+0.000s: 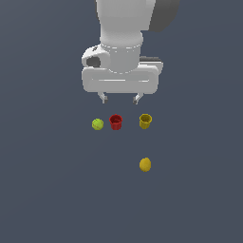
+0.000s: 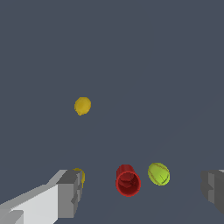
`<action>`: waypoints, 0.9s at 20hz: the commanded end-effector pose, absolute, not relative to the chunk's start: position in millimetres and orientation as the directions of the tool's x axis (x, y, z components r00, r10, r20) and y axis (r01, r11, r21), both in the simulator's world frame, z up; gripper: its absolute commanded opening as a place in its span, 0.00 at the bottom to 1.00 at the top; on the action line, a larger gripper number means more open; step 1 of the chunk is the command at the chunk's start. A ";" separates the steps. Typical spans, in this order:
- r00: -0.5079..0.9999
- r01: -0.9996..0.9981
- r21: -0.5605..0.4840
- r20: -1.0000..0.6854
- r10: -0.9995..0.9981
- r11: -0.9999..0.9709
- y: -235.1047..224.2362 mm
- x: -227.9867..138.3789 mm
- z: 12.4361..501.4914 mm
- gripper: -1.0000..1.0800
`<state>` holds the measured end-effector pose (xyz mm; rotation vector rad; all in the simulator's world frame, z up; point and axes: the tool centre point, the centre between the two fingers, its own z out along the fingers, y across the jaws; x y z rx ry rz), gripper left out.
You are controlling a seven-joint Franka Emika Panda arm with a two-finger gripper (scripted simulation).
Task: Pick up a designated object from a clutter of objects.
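The small red cup (image 1: 116, 122) stands upright on the grey floor, between the lime-green ball (image 1: 98, 124) and the yellow-ochre cup (image 1: 145, 121). My gripper (image 1: 120, 98) hangs open and empty above and just behind the red cup. In the wrist view the red cup (image 2: 127, 180) lies between my two spread fingers (image 2: 69, 192), with the green ball (image 2: 159, 173) beside it. The ochre cup (image 2: 79, 175) is mostly hidden behind one finger.
A yellow lemon-shaped ovoid (image 1: 145, 164) lies apart from the row, nearer the camera in the exterior view; it also shows in the wrist view (image 2: 82, 105). The floor (image 1: 47, 190) is plain dark grey.
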<state>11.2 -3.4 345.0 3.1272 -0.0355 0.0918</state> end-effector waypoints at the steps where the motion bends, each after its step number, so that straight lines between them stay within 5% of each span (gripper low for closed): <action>1: 0.998 -0.023 0.012 0.059 -0.022 -1.000 -3.4 11.2 345.0 0.96; 18: 0.998 -0.033 0.001 0.050 -0.033 -0.999 -5.1 7.0 338.6 0.96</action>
